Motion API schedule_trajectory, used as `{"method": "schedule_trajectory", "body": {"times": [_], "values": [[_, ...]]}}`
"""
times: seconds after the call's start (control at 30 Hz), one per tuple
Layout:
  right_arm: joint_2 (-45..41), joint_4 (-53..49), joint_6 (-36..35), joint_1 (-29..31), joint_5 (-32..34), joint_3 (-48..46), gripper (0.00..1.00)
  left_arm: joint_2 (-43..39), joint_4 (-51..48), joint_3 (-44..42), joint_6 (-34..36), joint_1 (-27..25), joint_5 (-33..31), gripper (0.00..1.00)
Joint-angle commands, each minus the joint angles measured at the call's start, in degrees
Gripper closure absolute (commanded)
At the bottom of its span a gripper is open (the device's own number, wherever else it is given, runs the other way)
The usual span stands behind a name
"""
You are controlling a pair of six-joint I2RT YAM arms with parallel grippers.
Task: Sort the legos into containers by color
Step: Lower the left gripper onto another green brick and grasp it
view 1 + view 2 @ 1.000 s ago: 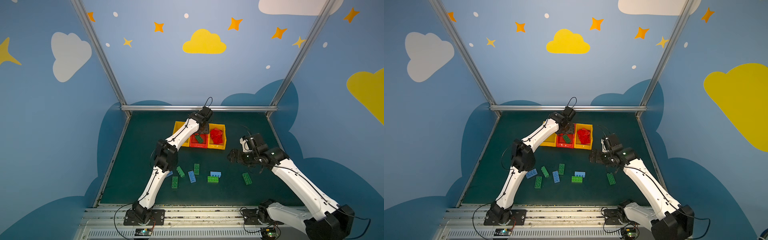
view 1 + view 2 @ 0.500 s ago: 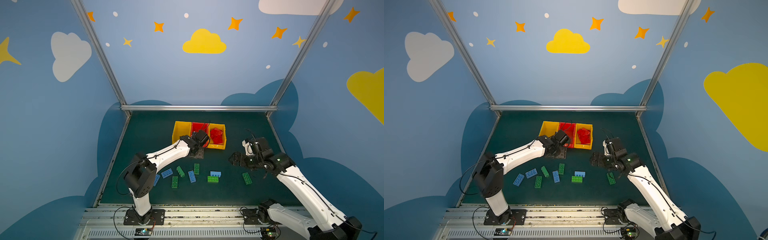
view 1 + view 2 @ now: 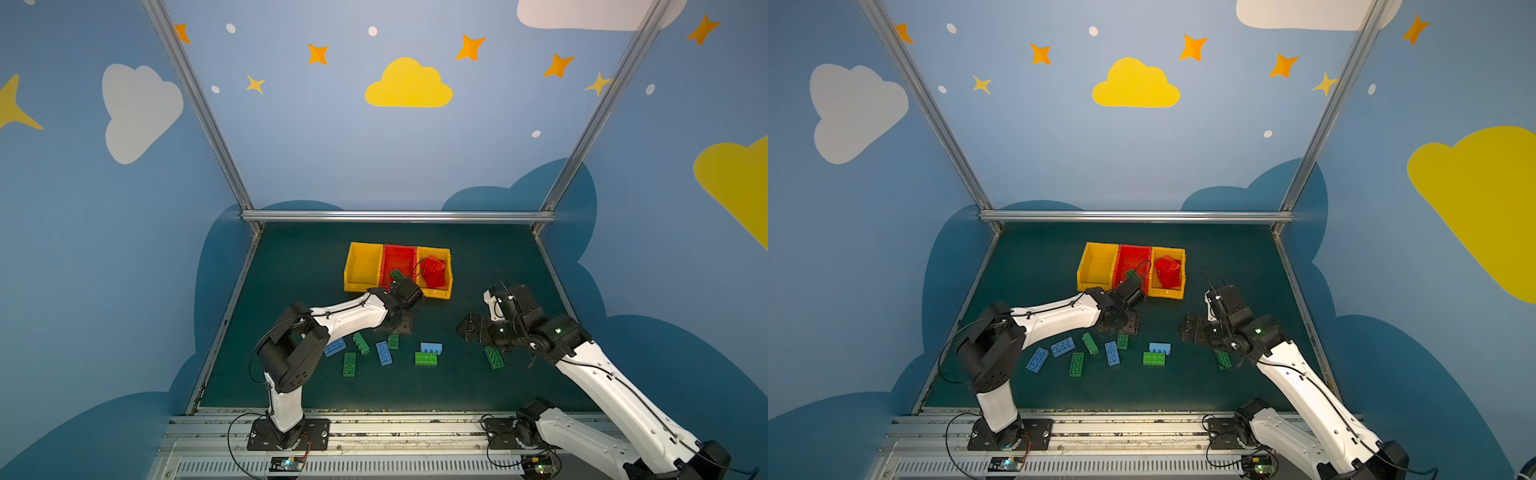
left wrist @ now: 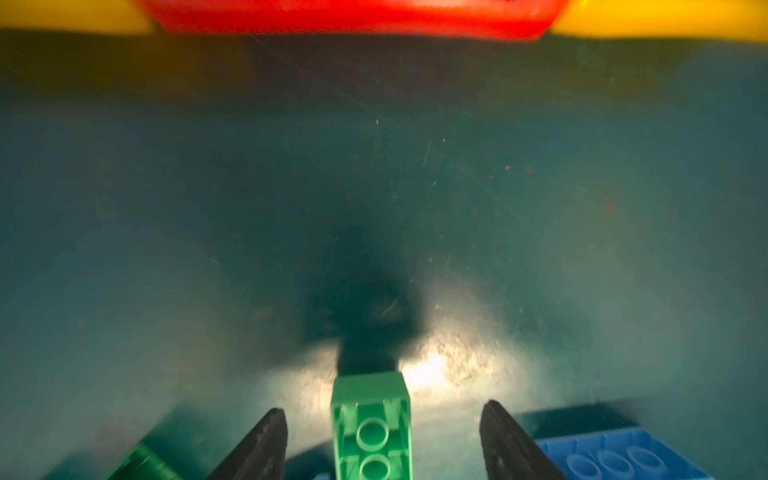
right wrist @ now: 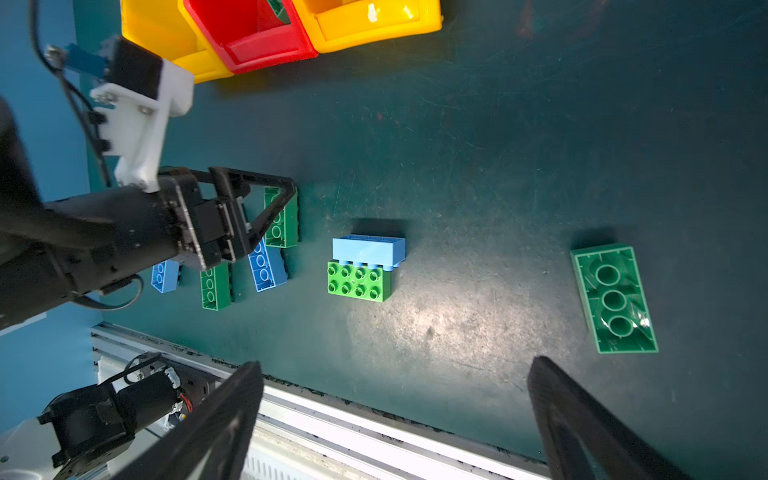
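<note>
Green lego (image 4: 371, 428) lies between the left jaws, touching neither.

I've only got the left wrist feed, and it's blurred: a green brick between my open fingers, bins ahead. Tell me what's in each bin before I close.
Observer: In both top views, the red middle bin has a green brick lying in it.
Operator: Now the yellow ones. Right side first.
Observer: The yellow bin on the right holds a pile of red bricks.
Operator: Give me the last one.
Observer: The yellow bin on the left shows no brick inside; its floor is bare.
</note>
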Motion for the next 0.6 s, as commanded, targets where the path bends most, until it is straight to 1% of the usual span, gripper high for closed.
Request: {"method": "schedule_trajectory", "body": {"times": [0.0, 0.1, 0.2, 0.33, 0.37, 0.4, 0.57], "values": [[-0.2, -1.6, 0.6, 0.4, 1.9, 0.7, 0.03, 1.9, -0.1, 0.5, -0.7, 0.0, 0.7, 0.29], [0.3, -1.8, 0.3, 0.3, 2.0, 1.2, 0.03, 2.5, 0.1, 0.1, -1.5, 0.1, 0.9, 0.3], [0.7, -1.6, 0.0, 0.4, 2.2, 1.3, 0.03, 2.8, -0.1, -0.2, -2.0, 0.1, 1.1, 0.36], [0.9, -0.8, 0.0, 0.3, 2.4, 0.9, 0.03, 3.3, -0.8, -0.2, -2.4, 0.1, 0.6, 0.56], [1.0, -0.6, 0.1, 0.3, 2.5, 0.7, 0.03, 3.5, -1.1, 0.0, -2.4, 0.0, 0.4, 0.6], [1.0, -0.5, 0.2, 0.3, 2.7, 0.6, 0.03, 3.7, -1.5, 0.4, -2.4, 0.1, 0.4, 0.61], [1.3, -0.1, -0.3, 0.2, 3.2, 0.5, 0.03, 5.5, -3.2, 2.0, -2.2, 0.0, 0.3, 0.61]]}}
